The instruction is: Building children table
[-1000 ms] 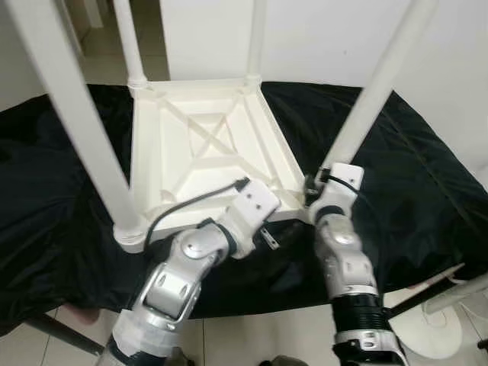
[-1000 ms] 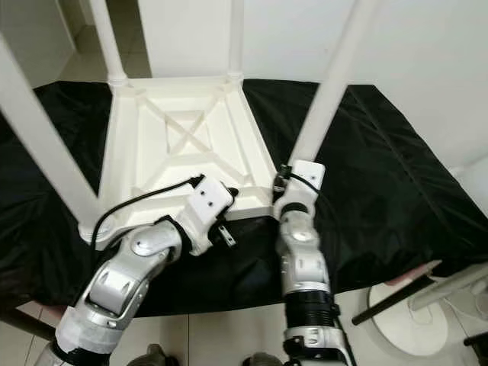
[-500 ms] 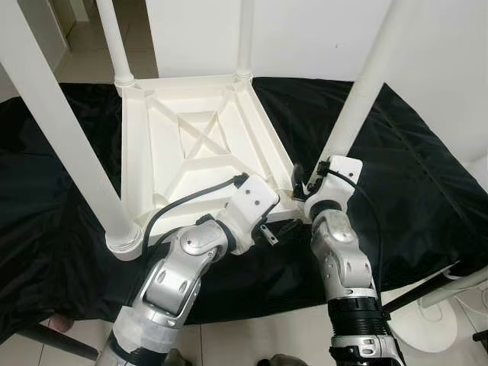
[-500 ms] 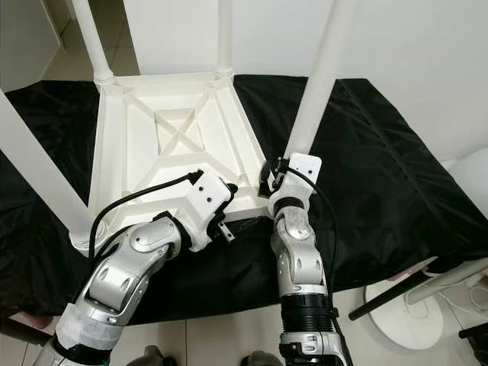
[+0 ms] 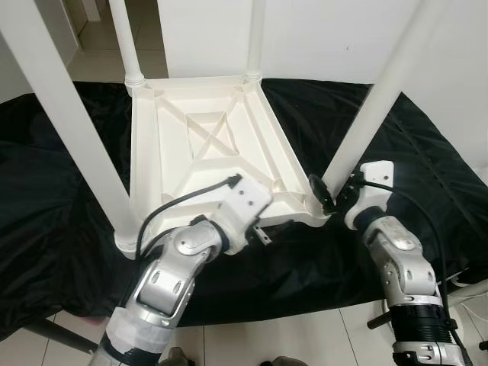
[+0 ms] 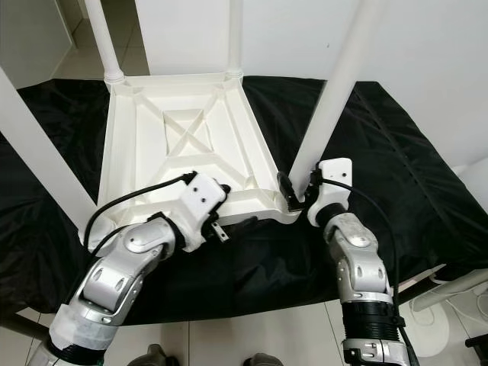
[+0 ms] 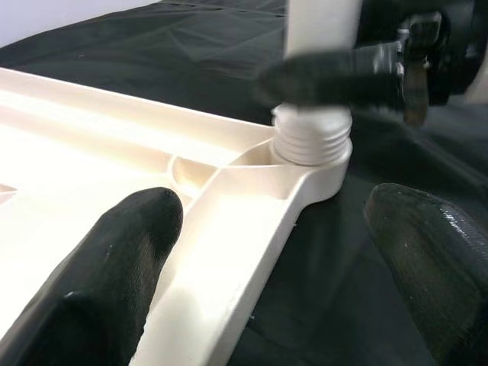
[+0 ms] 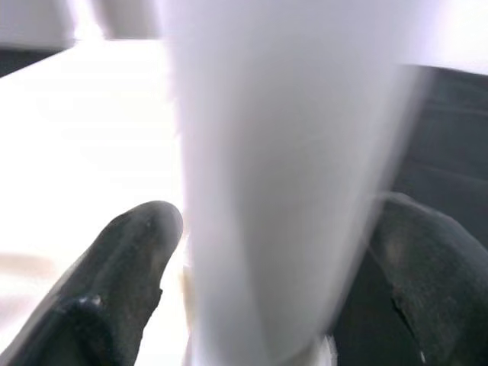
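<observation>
Children table [image 5: 206,152]: white plastic, lying upside down in the centre of the head views, ribbed underside facing up, on a black cloth.
Black cloth [image 5: 427,191]: drapes the whole surface from left edge to right edge of the frame.
Table legs: four white legs rise upward and out of the top of the frame; the near right leg [image 5: 374,114] slants to the upper right, the near left leg [image 5: 69,122] crosses the left side of the frame.
Right gripper [image 6: 293,191]: centre right of the head views, at the base of the near right leg where it meets the table corner; its fingers are spread to either side of the leg, and contact cannot be made out.
Left gripper [image 5: 267,229]: lower centre, at the near edge of the table; fingers wide apart, straddling the table rim, holding nothing.
Left wrist view: shows the threaded collar [image 7: 313,137] at the foot of the near right leg seated in the corner socket, with a black finger of the right gripper lying across the leg just above it.
Right wrist view: blurred white leg [image 8: 282,175] close up between two black fingers [image 8: 122,282].
Surroundings: white wall behind, pale tiled floor [image 5: 305,335] along the bottom, a white round base [image 6: 450,313] at lower right.
</observation>
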Controlling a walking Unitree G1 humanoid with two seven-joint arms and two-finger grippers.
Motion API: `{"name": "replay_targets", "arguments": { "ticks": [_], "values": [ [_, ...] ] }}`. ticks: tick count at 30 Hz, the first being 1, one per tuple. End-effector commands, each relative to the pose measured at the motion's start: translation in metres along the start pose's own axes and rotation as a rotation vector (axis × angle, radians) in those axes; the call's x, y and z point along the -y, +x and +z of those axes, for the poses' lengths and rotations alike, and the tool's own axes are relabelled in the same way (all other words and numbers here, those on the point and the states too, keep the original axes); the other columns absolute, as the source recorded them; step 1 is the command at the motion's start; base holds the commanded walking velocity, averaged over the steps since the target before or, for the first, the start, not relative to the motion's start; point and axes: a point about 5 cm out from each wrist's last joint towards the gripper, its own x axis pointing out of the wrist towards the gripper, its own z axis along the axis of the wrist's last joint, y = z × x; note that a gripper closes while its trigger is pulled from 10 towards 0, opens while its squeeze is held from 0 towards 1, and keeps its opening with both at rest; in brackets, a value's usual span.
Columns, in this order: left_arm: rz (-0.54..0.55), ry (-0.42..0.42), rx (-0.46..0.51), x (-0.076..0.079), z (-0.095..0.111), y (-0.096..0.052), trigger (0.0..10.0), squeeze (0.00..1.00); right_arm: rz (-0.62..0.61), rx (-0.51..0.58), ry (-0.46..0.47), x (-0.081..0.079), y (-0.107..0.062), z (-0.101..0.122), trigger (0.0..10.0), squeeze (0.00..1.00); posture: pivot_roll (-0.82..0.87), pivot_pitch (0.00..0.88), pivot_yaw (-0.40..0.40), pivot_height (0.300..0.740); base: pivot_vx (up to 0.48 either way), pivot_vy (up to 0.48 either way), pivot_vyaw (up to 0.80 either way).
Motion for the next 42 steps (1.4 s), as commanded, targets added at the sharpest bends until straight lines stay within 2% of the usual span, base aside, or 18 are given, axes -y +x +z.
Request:
{"name": "replay_targets", "arguments": {
  "ticks": [1, 7, 10, 13, 14, 15, 17, 18, 21, 31, 32, 36, 39, 42],
  "values": [
    [0.027, 0.01, -0.002, -0.002, 0.001, -0.001, 10.0, 0.0, 0.086, -0.009, -0.031, 0.006, -0.001, -0.002, 10.0, 0.0, -0.08, 0.0, -0.01, 0.74, 0.0, 0.0, 0.0],
    [0.027, 0.012, -0.002, -0.002, 0.001, -0.002, 10.0, 0.0, 0.149, -0.019, -0.048, 0.009, 0.003, -0.002, 10.0, 0.0, -0.08, 0.0, -0.007, 0.74, 0.0, 0.0, 0.0],
    [0.023, 0.018, -0.002, -0.002, 0.002, -0.001, 10.0, 0.0, 0.196, -0.041, -0.061, 0.009, 0.018, -0.004, 10.0, 0.0, -0.07, 0.0, -0.004, 0.74, 0.0, 0.0, 0.0],
    [0.023, 0.019, 0.0, -0.002, 0.002, -0.001, 10.0, 0.0, 0.208, -0.05, -0.063, 0.008, 0.022, -0.006, 10.0, 0.0, -0.07, 0.0, -0.004, 0.74, 0.0, 0.0, 0.0],
    [0.024, 0.02, 0.002, -0.002, 0.003, 0.0, 10.0, 0.0, 0.224, -0.058, -0.059, 0.007, 0.025, -0.008, 9.3, 0.0, -0.07, 0.0, -0.005, 0.74, 0.0, 0.0, 0.0],
    [0.025, 0.021, 0.004, -0.002, 0.004, 0.0, 10.0, 0.0, 0.239, -0.07, -0.049, 0.005, 0.027, -0.011, 3.1, 0.0, -0.06, 0.0, -0.006, 0.74, 0.0, 0.0, 0.0],
    [0.026, 0.021, 0.005, -0.002, 0.004, 0.0, 10.0, 0.0, 0.249, -0.077, -0.042, 0.004, 0.028, -0.013, 3.1, 0.0, -0.06, 0.0, -0.007, 0.74, 0.0, 0.0, 0.0],
    [0.027, 0.022, 0.006, -0.002, 0.004, 0.0, 10.0, 0.0, 0.262, -0.088, -0.041, 0.005, 0.029, -0.016, 0.0, 0.0, -0.06, 0.0, -0.007, 0.74, 0.0, 0.0, 0.0],
    [0.027, 0.022, 0.006, -0.002, 0.004, 0.0, 10.0, 0.0, 0.272, -0.102, -0.037, 0.005, 0.029, -0.019, 0.0, 0.0, -0.06, 0.0, -0.01, 0.74, 0.0, 0.0, 0.0],
    [0.03, 0.018, 0.007, -0.001, 0.005, 0.0, 10.0, 0.0, 0.301, -0.119, -0.017, 0.006, 0.025, -0.028, 0.0, 0.0, -0.06, 0.0, -0.009, 0.74, 0.0, 0.0, 0.0],
    [0.03, 0.018, 0.007, -0.001, 0.005, 0.0, 10.0, 0.0, 0.282, -0.119, 0.001, 0.006, 0.026, -0.028, 10.0, 0.0, -0.06, 0.0, -0.008, 0.74, 0.0, 0.0, 0.0],
    [0.03, 0.017, 0.007, -0.001, 0.005, 0.0, 10.0, 0.0, 0.247, -0.119, 0.027, 0.006, 0.027, -0.028, 10.0, 0.0, -0.06, 0.0, -0.008, 0.74, 0.0, 0.0, 0.0],
    [0.029, 0.016, 0.008, -0.001, 0.005, 0.001, 10.0, 0.0, 0.104, -0.134, 0.033, 0.009, 0.031, -0.029, 10.0, 0.0, -0.07, 0.0, -0.012, 0.74, 0.0, 0.0, 0.0],
    [0.031, 0.014, 0.008, -0.001, 0.004, 0.001, 10.0, 0.0, 0.037, -0.14, 0.032, 0.006, 0.031, -0.031, 10.0, 0.0, -0.07, 0.0, -0.022, 0.74, 0.0, 0.0, 0.0]
  ]
}}
